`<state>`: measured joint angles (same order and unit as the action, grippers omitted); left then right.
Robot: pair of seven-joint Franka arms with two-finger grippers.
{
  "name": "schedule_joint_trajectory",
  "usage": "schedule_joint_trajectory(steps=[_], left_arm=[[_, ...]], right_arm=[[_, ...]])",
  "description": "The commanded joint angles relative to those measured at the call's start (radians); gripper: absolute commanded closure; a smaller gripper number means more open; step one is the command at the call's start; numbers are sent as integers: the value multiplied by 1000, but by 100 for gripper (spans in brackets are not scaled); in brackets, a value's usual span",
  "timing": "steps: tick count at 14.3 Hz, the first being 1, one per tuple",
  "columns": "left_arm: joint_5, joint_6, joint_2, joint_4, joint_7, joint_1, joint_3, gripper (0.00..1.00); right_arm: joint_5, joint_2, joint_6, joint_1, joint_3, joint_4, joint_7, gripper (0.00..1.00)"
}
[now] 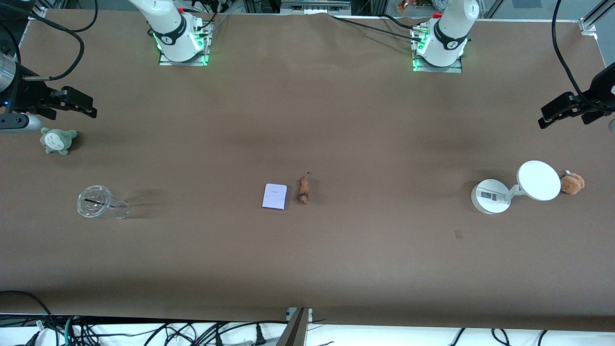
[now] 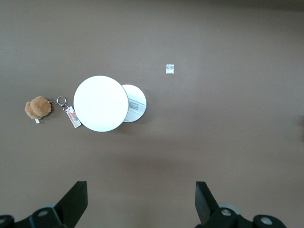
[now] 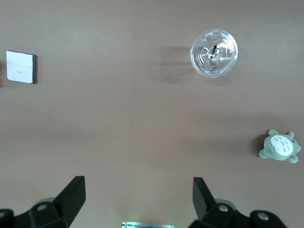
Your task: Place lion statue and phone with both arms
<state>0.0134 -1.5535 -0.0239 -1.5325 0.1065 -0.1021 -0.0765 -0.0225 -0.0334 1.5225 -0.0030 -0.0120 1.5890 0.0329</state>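
The phone (image 1: 275,196), a flat pale lavender-white rectangle, lies mid-table. The lion statue (image 1: 303,190), a tiny orange-brown figurine with a thin dark tail tip, lies right beside it toward the left arm's end. They are close but apart. The phone also shows in the right wrist view (image 3: 21,66). My right gripper (image 1: 89,106) hangs open and empty over the right arm's end of the table, above the green plush; it is open in the right wrist view (image 3: 137,187). My left gripper (image 1: 545,117) hangs open and empty over the left arm's end, also seen in the left wrist view (image 2: 140,190).
A white stand (image 1: 491,196) with a round base and disc (image 2: 100,103) stands at the left arm's end, a fluffy brown plush (image 1: 572,183) beside it. A green plush (image 1: 57,140) and a clear lidded cup (image 1: 98,203) are at the right arm's end.
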Motion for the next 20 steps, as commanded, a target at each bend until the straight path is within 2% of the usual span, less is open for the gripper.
schedule_joint_trajectory(steps=[1,3,12,14,17,20], left_arm=[[8,-16,-5,0,-16,-1,-17,0],[16,-16,-13,23,-20,-5,-11,0],[23,9,-45,14,-23,28,-37,0],[-13,29,-60,17,-89,12,-34,0],[-38,52,-76,29,-90,33,-37,0],[-88,46,-131,29,2,79,-51,0]], right_arm=[[-13,-5,-12,-11,-9,-20,7,0],[-13,-5,-10,-11,-9,-17,5,0],[-14,-5,-10,-11,-9,-20,4,0],[-16,-5,-10,-11,-9,-17,4,0],[-20,-5,-10,-11,-9,-17,-1,0],[-16,-5,-10,-11,-9,-20,1,0]])
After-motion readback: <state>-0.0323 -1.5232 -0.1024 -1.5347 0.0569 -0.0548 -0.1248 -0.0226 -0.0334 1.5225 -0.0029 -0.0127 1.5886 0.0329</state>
